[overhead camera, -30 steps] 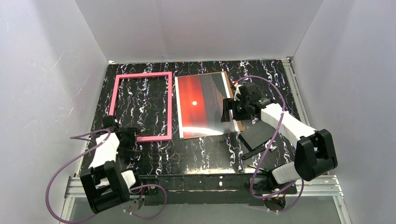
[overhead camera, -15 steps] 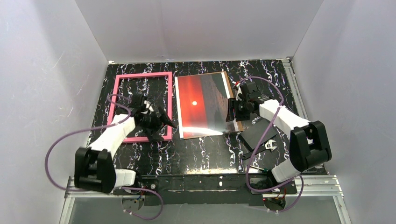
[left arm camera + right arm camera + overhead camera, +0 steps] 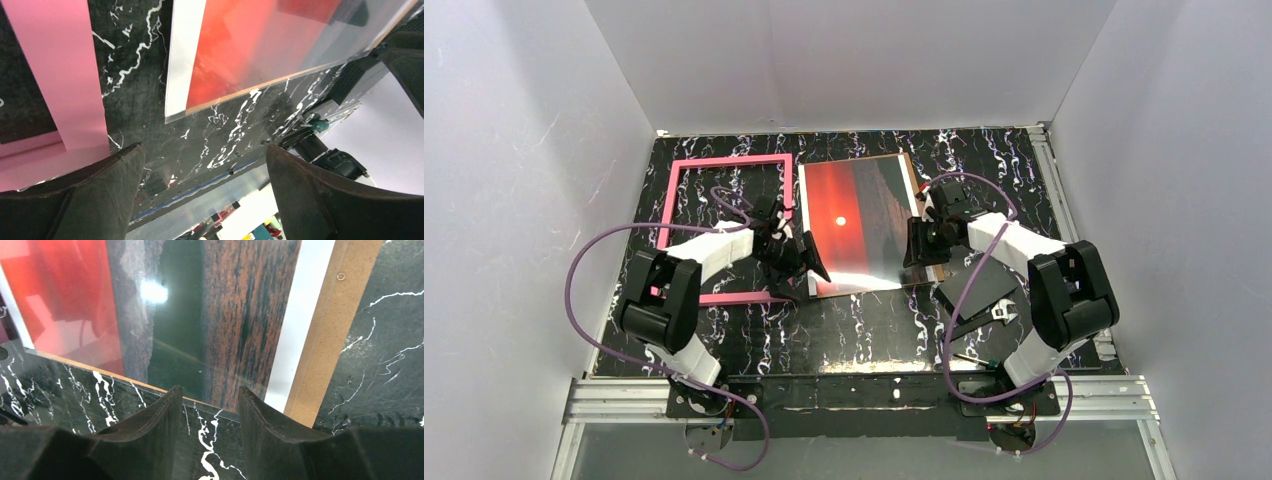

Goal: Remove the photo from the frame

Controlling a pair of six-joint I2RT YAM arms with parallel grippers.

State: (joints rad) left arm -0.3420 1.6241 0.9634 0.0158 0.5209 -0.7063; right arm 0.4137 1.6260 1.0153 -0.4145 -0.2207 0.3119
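Photo (image 3: 856,225): flat at mid-table, just right of frame (image 3: 729,160) and apart from it, resting on brown backing board (image 3: 325,325), with what looks like a clear pane (image 3: 345,45) over it. Frame: empty, table (image 3: 874,330) showing through its opening. Probably only the freeing of the print from pane and board left to do.

Left gripper (image 3: 204,155): jaws wide apart, nothing between them, hovering at the print's near-left corner, between frame and photo. Right gripper (image 3: 209,392): fingers parted by a narrow gap, clamped on nothing, poised over the near edge toward the print's right side.

Probably best done this way:
- Come down at the near edge, never on the red face.
- Work one layer at a time. Slide the pane sideways off the stack rather than prying upward.
- Pin the board with one gripper while drawing with the other, to stop the whole stack skating on the smooth table.
- Take the print by its white border only, with a gentle close. Thin paper likely to buckle or crease under a hard pinch.
- Keep the left fingers clear of the pink bar just beside them.
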